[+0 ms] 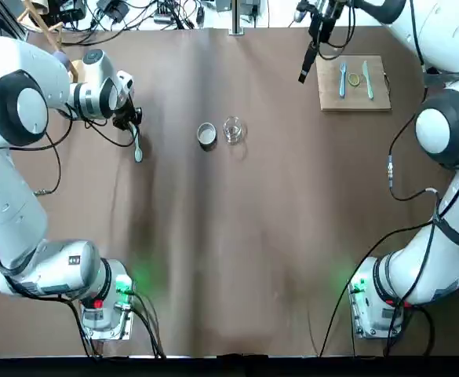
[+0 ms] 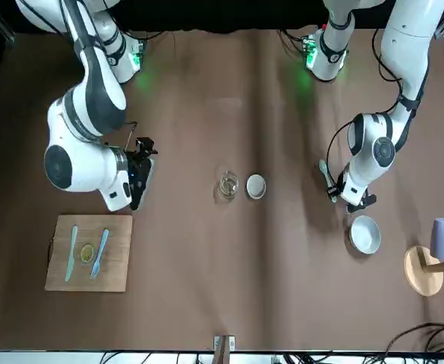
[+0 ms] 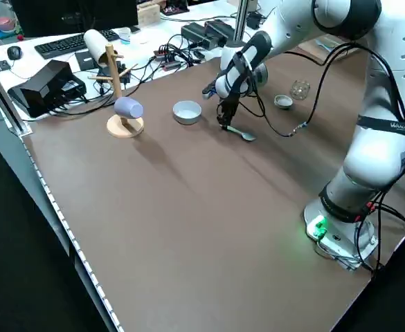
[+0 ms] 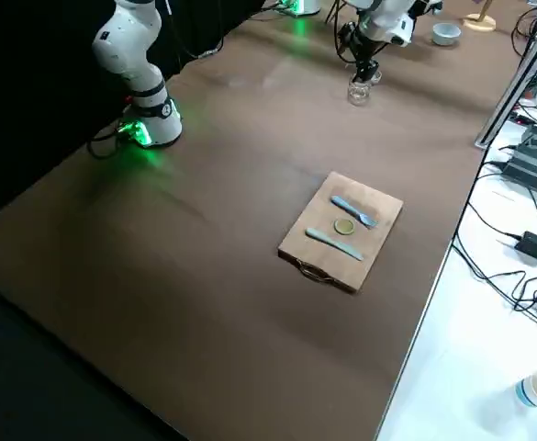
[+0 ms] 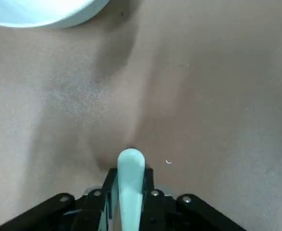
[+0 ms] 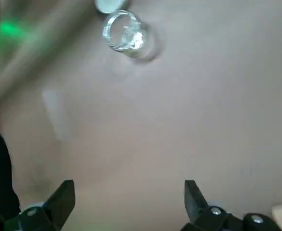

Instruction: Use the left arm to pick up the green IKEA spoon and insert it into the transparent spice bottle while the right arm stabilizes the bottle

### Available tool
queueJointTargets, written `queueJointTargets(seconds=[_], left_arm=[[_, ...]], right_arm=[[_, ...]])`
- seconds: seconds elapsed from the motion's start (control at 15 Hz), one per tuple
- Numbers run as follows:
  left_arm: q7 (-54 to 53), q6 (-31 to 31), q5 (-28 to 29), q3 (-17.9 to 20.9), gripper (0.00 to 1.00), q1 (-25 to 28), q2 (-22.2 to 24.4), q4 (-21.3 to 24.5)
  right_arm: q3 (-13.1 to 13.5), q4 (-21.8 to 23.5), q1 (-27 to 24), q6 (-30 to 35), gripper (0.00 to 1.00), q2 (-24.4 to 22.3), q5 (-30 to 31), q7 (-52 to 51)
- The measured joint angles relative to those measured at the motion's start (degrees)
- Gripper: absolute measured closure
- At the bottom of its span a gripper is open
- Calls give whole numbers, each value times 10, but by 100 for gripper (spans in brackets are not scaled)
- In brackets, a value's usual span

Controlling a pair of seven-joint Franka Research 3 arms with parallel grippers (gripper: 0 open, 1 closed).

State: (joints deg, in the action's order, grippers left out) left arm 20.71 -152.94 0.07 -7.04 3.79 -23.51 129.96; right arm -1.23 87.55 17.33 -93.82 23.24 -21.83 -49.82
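Left side of table: the left gripper (image 5: 131, 174) is clamped on the slim handle of the pale mint-green plastic spoon (image 1: 138, 152). The handle is gripped between the two fingers, its rounded end left exposed past them; the oval bowl is left free on the other side, pointed toward the robot's bases. Such a hold probably serves insertion, since one end is kept unobstructed. Whether the spoon is fully clear of the table cannot be told.

Mid-table: the small round clear glass bottle (image 1: 233, 129) is placed just beside an opaque grey round tin (image 1: 206, 135), well apart from the spoon. It is untouched by either gripper. With the tin so near, room for a finger on that side may be tight.

The right gripper (image 6: 129, 192) is held with its fingers wide apart and nothing between them, between the bottle and the wooden cutting board (image 2: 89, 279). From there, the bottle can presumably be approached on the side away from the tin.

Judged next: the bottle is to be steadied before the spoon is brought over. Being light, it could be tipped by an off-centre insertion.
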Motion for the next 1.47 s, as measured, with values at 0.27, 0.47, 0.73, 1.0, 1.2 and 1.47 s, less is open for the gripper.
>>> queueJointTargets(seconds=[0.27, 0.47, 0.73, 1.0, 1.2, 1.47], left_arm=[[0, 0, 0, 0, 75, 0, 0, -1], [0, 4, 5, -4, 75, -2, 2, -15], [0, 87, 16, -23, 75, -9, 14, -92], [-5, 162, 21, -65, 75, -22, 22, -190], [-28, 183, 21, -79, 75, -25, 22, -220], [-47, 189, 40, -90, 75, -25, 18, -242]], right_arm=[[2, 2, -2, -2, 0, 31, -88, -201], [5, 19, -5, -25, 0, 60, -165, -295], [3, 86, -2, -101, 0, 75, -257, -378], [0, 189, 28, -196, 0, 75, -434, -525], [-1, 222, 47, -232, 0, 79, -508, -599], [-1, 234, 79, -242, 0, 129, -654, -731]])
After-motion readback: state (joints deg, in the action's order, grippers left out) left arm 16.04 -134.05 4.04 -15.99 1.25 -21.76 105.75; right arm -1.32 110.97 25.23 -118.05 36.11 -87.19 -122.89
